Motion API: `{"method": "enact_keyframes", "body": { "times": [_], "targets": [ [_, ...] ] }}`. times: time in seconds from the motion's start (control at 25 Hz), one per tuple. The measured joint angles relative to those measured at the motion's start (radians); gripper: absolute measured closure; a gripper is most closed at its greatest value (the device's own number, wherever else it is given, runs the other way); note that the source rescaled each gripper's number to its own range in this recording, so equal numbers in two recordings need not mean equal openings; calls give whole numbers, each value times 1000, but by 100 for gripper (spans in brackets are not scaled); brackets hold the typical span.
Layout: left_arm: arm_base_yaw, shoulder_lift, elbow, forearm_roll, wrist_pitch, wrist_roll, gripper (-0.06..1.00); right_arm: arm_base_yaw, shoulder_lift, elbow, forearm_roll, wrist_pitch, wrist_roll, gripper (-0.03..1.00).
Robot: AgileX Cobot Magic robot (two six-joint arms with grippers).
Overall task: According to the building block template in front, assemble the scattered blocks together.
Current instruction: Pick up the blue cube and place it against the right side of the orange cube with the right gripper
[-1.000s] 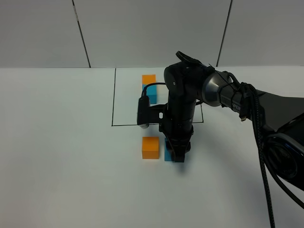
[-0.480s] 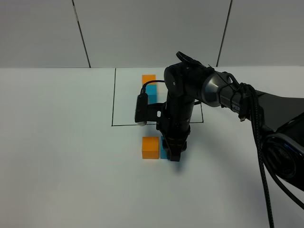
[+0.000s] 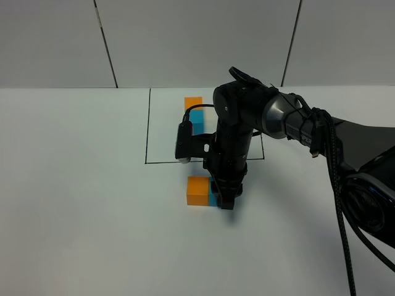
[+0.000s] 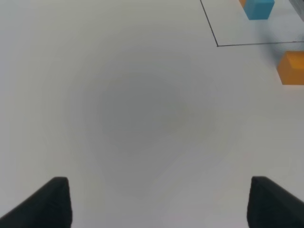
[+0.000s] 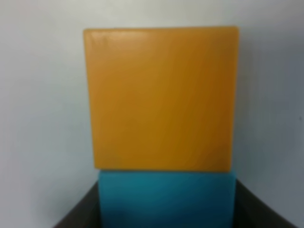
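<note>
R gripper (image 3: pixel 224 200): fingers clamped on cyan cube (image 5: pixel 166 194).
Orange cube (image 5: pixel 160 97): beyond fingertips, touching cyan; seam blurry, prob. flush.
L gripper (image 4: pixel 159 204): fingers apart, empty.
Risk: sideways drag on release splits pair.

White matte tabletop (image 3: pixel 74 216), marked with a thin black rectangle outline. Pale grey panelled wall (image 3: pixel 197 37) behind its far edge; two dark slanting seams (image 3: pixel 105 43).

Right arm (image 3: pixel 290 120) bent down, right end effector (image 3: pixel 223 202) seemingly pinching cyan cube (image 5: pixel 166 199), left end effector (image 4: pixel 159 202) spread wide
</note>
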Motion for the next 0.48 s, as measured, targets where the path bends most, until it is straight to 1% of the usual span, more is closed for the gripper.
{"method": "enact_keyframes", "body": {
  "times": [0.48],
  "targets": [
    [0,0,0,0,0,0,14,0,0,0,2,-1,-2,96]
  ]
}}
